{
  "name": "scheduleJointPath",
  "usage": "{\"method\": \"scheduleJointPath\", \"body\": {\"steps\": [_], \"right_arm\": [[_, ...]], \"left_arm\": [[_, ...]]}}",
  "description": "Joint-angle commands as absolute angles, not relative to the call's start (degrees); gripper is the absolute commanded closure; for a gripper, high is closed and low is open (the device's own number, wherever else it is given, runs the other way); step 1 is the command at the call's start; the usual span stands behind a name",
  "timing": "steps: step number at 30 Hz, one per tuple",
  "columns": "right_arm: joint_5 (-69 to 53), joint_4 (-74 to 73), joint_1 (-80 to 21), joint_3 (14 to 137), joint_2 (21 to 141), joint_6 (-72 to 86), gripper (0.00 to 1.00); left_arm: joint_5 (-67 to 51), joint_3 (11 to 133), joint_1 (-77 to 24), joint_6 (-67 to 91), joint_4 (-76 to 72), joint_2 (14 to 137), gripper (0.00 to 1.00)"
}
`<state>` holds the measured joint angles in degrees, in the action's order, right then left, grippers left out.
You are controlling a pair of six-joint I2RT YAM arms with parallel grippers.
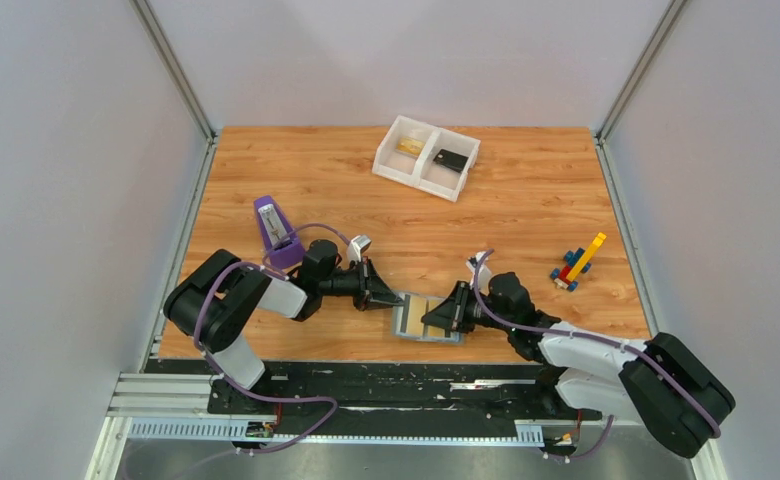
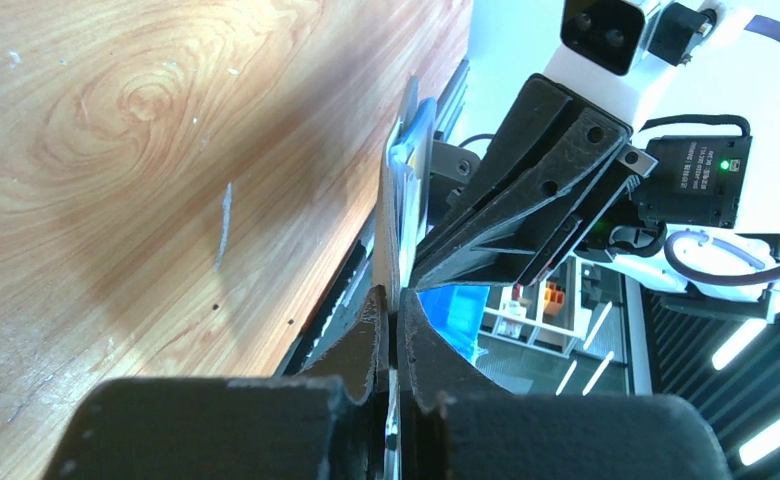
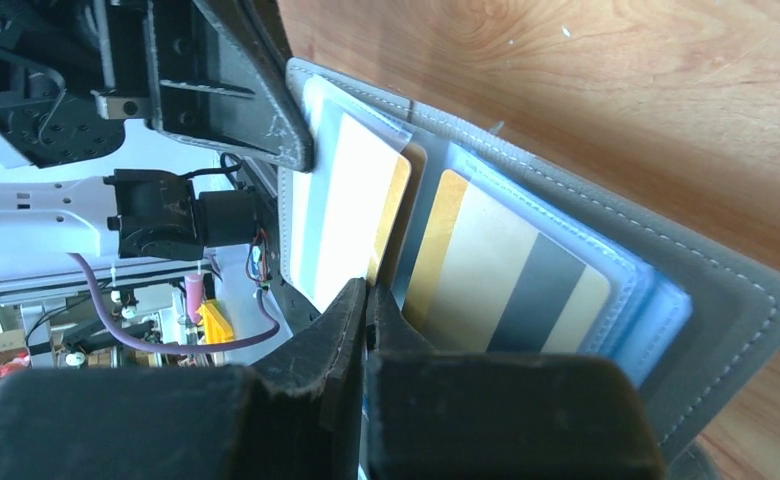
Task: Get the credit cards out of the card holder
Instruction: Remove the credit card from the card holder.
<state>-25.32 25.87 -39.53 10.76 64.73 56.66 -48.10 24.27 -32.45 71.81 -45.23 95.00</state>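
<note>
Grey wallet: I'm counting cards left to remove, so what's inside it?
The wallet holds a pale gold card and a striped gold card, side by side in clear sleeves. Any cards beneath them are covered.

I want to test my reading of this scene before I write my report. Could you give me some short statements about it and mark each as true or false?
1. The card holder is open between the two grippers. True.
2. The left gripper is open and touches nothing. False: it is shut on one edge of the card holder.
3. Cards sit in the card holder's sleeves. True: a gold card and a striped card show, and the right gripper is shut at the gold card's edge.
4. The white tray holds nothing. False: one compartment holds a gold item, the other a black piece.
5. The purple object stands beside the right arm. False: it stands by the left arm.
</note>
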Motion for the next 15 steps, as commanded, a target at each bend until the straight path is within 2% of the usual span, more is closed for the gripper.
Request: {"method": "scheduleJointPath", "body": {"steps": [1,8,15], "right_arm": [[-25.2,27.8,-39.7,10.3,59.5,55.0,1.0],[-23.6,21.2,-38.4,8.7,51.6,54.2,1.0],[-22.0,14.3,-37.7,8.7,48.6,53.1,1.0]], "left_arm": [[-47.4,24.3,-32.4,69.7,-45.9,95.2,1.0],[-46.2,24.9,-32.2,66.1,-40.1,92.5,1.0],[-46.1,25.7,-32.2,64.8,-37.6,91.7,1.0]]}}
